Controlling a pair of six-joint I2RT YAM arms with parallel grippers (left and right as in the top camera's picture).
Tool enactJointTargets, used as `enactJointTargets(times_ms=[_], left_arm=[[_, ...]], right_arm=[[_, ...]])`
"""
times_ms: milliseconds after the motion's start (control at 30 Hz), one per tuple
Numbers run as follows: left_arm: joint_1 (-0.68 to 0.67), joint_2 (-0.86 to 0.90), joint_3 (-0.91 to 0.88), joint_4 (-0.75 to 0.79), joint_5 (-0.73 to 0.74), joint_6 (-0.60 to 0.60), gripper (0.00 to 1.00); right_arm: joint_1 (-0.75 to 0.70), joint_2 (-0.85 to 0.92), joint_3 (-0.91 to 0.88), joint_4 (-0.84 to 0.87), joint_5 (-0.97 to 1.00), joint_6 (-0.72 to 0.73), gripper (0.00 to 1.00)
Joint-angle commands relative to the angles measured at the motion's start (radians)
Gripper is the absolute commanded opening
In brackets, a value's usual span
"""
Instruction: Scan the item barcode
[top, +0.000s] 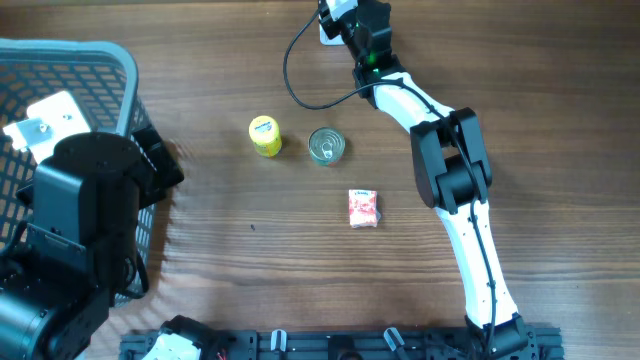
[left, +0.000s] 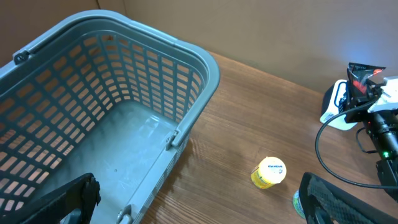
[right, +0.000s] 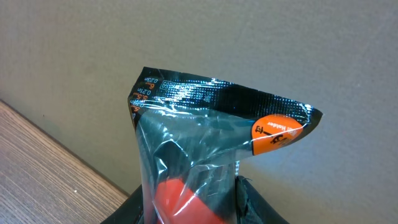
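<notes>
Right gripper (right: 189, 208) is clamped on the shiny black packet (right: 211, 118), holding it up by the white scanner (left: 334, 102) at the table's far edge, I'd guess to show its barcode, while the left gripper (left: 199, 205) hangs wide open, empty, over the basket (left: 208, 71).

The glossy black plastic packet (right: 205, 127) carries an orange oval label (right: 277, 133) with tilted white lettering and tiny orange print at its left corner, neither legible. Blue lettering on the small yellow tub (left: 268, 174) is likewise unreadable.
</notes>
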Motion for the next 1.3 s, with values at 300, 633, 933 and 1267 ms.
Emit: enactJointTargets(times_ms=[300, 633, 933, 1267], left_arm=[[0.001, -0.004, -0.007, -0.02, -0.018, -0.021, 1.0], [0.001, -0.004, -0.007, -0.046, -0.033, -0.02, 1.0], [0.001, -0.004, -0.007, -0.061, -0.032, -0.02, 1.0], [0.001, -0.004, -0.007, -0.06, -0.031, -0.02, 1.0]], right_arm=[[0.001, -0.037, 0.008, -0.098, 0.041, 0.0, 0.18], [0.001, -0.248, 0.008, -0.399, 0.042, -0.009, 0.17], [-0.001, -0.533, 0.008, -0.844, 0.295, -0.137, 0.05], [-0.164, -0.624, 0.007, -1.291, 0.488, -0.009, 0.05]])
